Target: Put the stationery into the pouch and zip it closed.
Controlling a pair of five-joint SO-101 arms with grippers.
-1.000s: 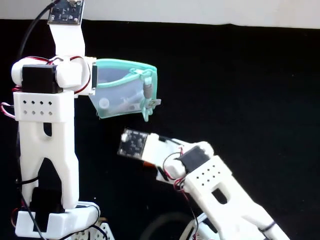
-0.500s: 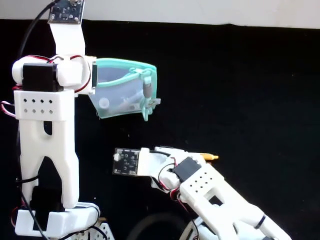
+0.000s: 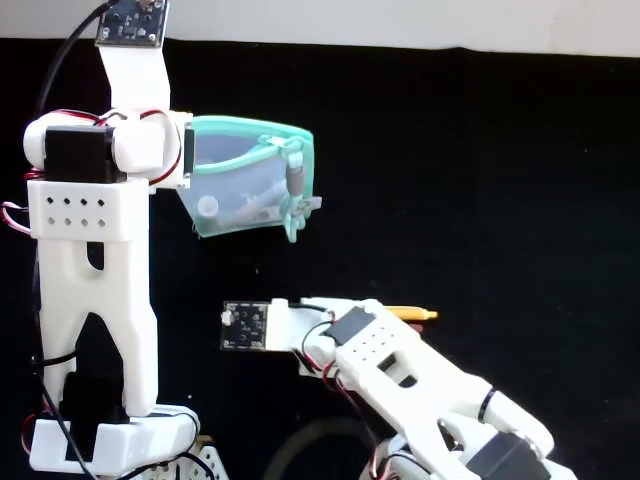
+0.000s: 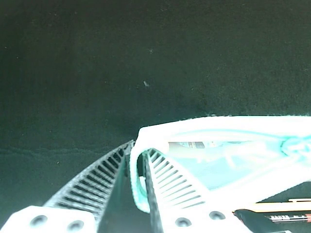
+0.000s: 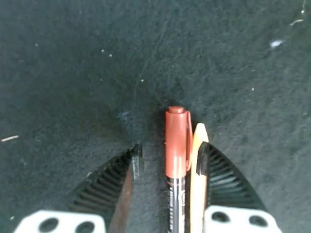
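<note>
A robotics lab bench, by the look: two white printed arms (image 3: 90, 260) with bare wiring stand on black cloth (image 3: 500, 150), pale wall (image 3: 400, 20) behind it.

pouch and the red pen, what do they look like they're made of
Pouch: likely soft clear vinyl with a mint trim that could be fabric or plastic; what is inside shows through the panel. Pen: probably hard moulded plastic, smooth and slightly glossy, with a clip formed into the cap.
</note>
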